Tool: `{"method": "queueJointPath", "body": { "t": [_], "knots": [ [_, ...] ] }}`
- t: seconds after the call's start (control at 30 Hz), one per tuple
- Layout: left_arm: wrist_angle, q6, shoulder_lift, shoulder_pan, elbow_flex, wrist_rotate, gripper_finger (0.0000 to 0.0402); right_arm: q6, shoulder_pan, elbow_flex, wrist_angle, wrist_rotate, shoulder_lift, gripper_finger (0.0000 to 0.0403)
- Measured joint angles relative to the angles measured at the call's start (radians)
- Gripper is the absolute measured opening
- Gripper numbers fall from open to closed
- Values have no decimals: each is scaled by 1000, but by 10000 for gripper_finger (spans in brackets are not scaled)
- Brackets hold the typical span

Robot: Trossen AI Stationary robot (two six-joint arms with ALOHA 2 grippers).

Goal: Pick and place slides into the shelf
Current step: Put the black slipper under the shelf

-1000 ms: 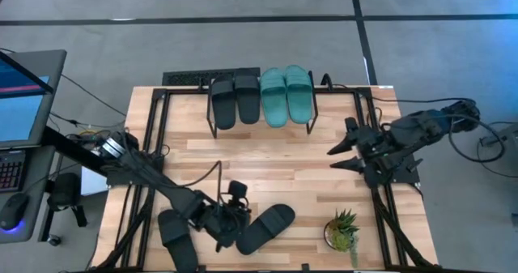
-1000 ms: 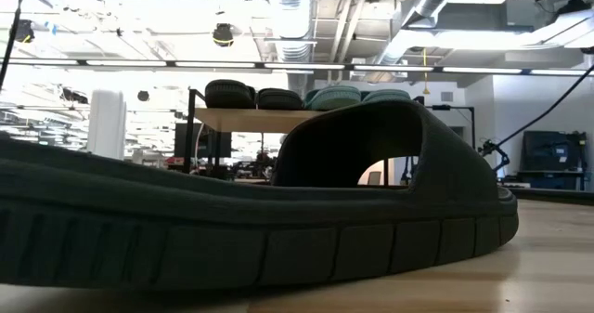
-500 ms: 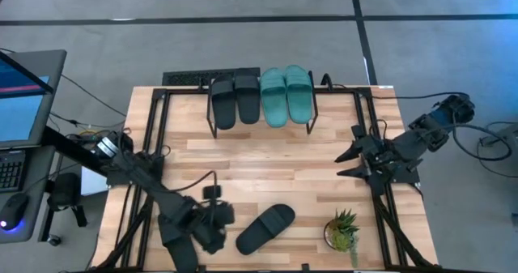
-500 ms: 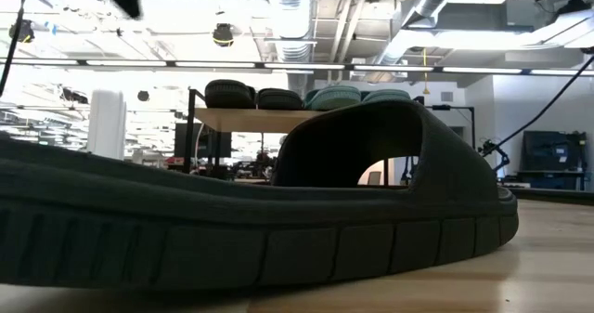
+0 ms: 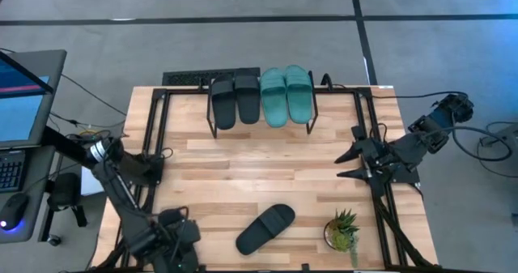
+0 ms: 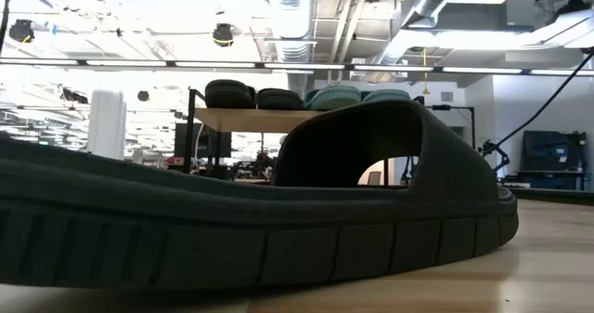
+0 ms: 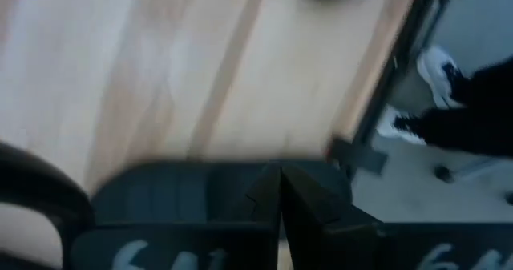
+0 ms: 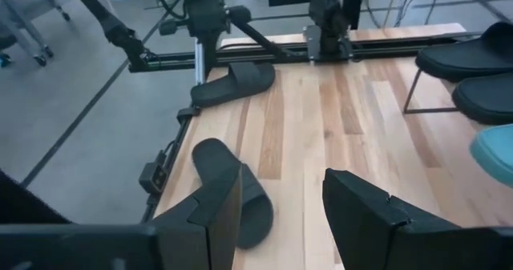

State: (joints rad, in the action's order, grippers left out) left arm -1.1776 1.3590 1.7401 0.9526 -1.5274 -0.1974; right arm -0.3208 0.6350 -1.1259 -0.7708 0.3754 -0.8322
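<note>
Two black slides (image 5: pixel 235 101) and two teal slides (image 5: pixel 286 95) lie on top of the shelf (image 6: pixel 251 118) at the table's far side. One black slide (image 5: pixel 265 228) rests sole-down on the table near its near edge and fills the low view (image 6: pixel 278 220). A second black slide (image 8: pixel 236 82) lies at the near left corner. My left gripper (image 5: pixel 180 239) is shut and points down right over this slide (image 7: pixel 184 194). My right gripper (image 5: pixel 346 164) hangs open over the table's right side, with nothing between its fingers (image 8: pixel 276 214). My left gripper comes at the corner slide from above with shut fingers (image 7: pixel 279 191). Whether the fingertips touch the slide I cannot tell, because the gripper itself hides that spot.
A small potted plant (image 5: pixel 343 230) stands near the near right corner. Black arm rails (image 5: pixel 154 143) run along both side edges. A monitor (image 5: pixel 24 95) sits left of the table. A person's shoe (image 7: pixel 437 66) shows on the floor past the table edge. Bare wood lies mid-table.
My left gripper has gone from beside the middle black slide toward the table's near left corner, rolling about its own axis, and now points down over the other black slide. It has stayed shut. My right arm has swung slightly toward the right edge. No slide has moved.
</note>
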Motion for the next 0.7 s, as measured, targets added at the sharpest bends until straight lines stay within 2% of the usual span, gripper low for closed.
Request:
{"method": "queueJointPath", "body": {
  "t": [0.13,0.4,0.6,0.7],
  "knots": [
    [-5,62,20,45,0,77,0,15,0,0,0,23,0,161],
    [-60,156,30,84,27,107,0,16,-2,0,0,23,0,161],
    [-137,203,30,111,28,92,1,15,-2,0,0,23,0,161],
    [-105,207,29,118,42,65,12,15,-2,0,0,23,0,161]
  ]
}}
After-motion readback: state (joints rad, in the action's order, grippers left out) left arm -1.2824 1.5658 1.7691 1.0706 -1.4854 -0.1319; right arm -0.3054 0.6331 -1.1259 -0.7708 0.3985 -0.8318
